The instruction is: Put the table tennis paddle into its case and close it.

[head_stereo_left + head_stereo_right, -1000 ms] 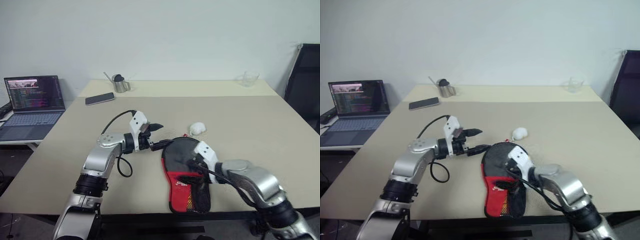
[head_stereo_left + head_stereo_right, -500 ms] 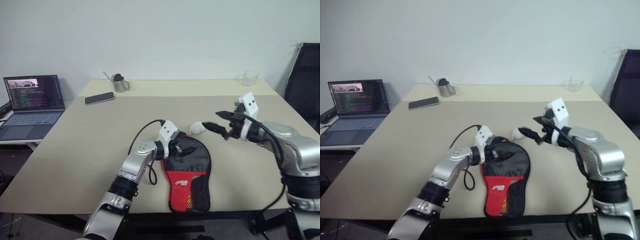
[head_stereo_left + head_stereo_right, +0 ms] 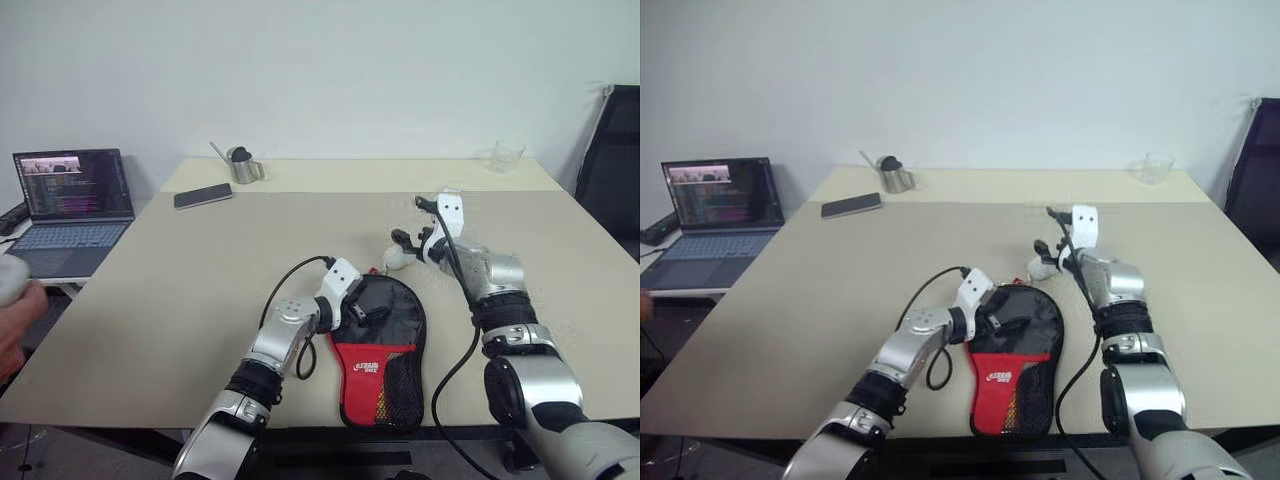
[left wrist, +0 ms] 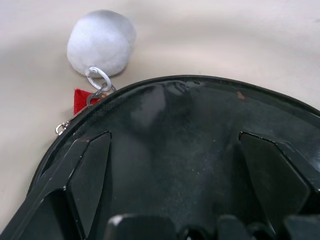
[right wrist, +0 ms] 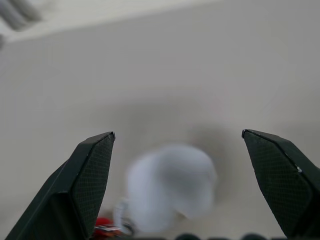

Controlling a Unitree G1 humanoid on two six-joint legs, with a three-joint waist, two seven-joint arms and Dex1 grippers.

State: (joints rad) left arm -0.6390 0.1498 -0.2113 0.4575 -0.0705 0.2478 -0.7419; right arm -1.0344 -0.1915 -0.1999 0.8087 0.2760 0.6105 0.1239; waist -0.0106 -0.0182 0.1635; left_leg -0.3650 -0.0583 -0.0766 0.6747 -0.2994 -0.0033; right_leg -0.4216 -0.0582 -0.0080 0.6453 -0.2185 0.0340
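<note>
case point(image 3: 378, 340): black top, red mesh bottom | pompom point(image 4: 101, 42): white | table point(image 3: 200, 290): beige

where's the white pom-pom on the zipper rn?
In the left eye view the white pom-pom lies on the table just past the top of the case, right of centre, beside the open fingers of the right gripper.

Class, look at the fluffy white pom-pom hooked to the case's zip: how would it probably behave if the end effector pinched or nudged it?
The pom-pom looks soft and fuzzy, so it would likely squash under a pinch and weigh little. Being round, it might roll when nudged, but the metal ring tying it to the case should keep it close. Pulling it would probably tug the zip.
</note>
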